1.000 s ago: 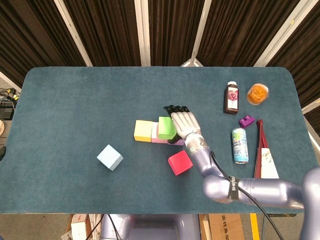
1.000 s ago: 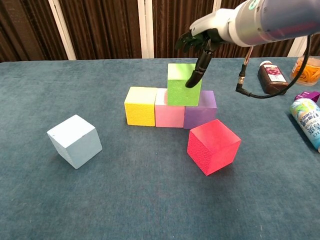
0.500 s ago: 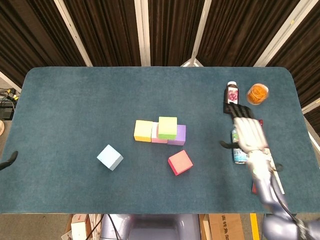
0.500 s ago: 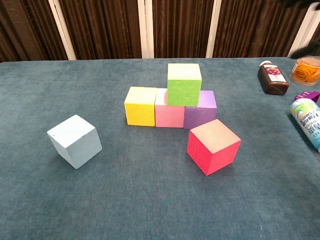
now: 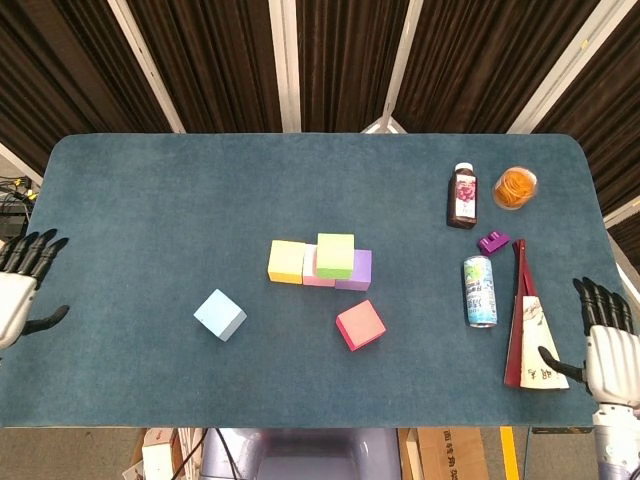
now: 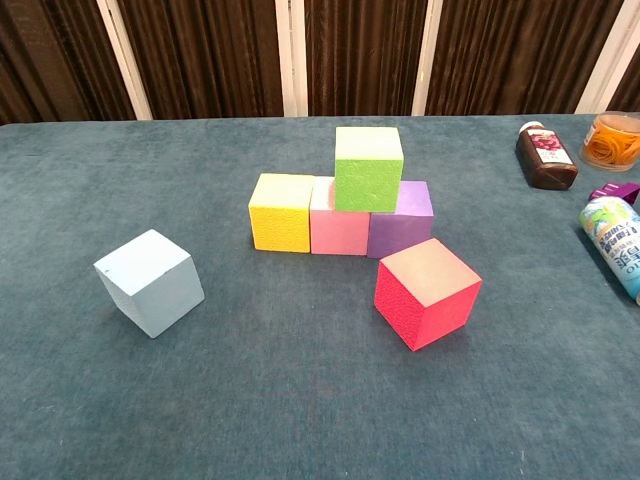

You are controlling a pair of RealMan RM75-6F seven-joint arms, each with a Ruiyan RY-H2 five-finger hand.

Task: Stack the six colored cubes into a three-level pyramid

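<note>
A yellow cube (image 6: 283,212), a pink cube (image 6: 338,222) and a purple cube (image 6: 402,222) stand in a row at the table's middle. A green cube (image 6: 368,168) sits on top, over the pink and purple ones. The red cube (image 6: 426,292) lies tilted on the cloth just in front of the purple one. The light blue cube (image 6: 149,282) rests apart at the front left. My right hand (image 5: 610,345) hangs open over the table's front right corner, fingers spread. My left hand (image 5: 20,285) is open past the left edge. Neither hand shows in the chest view.
On the right side of the teal table (image 5: 150,210) stand a dark juice bottle (image 5: 462,195), an orange-filled cup (image 5: 516,187), a small purple piece (image 5: 493,241), a lying can (image 5: 480,290) and a red and white folding fan.
My right hand has let go of the green cube and drawn back right, over the table's front right corner. My left hand has come into view at the left edge. The cubes have not moved.
</note>
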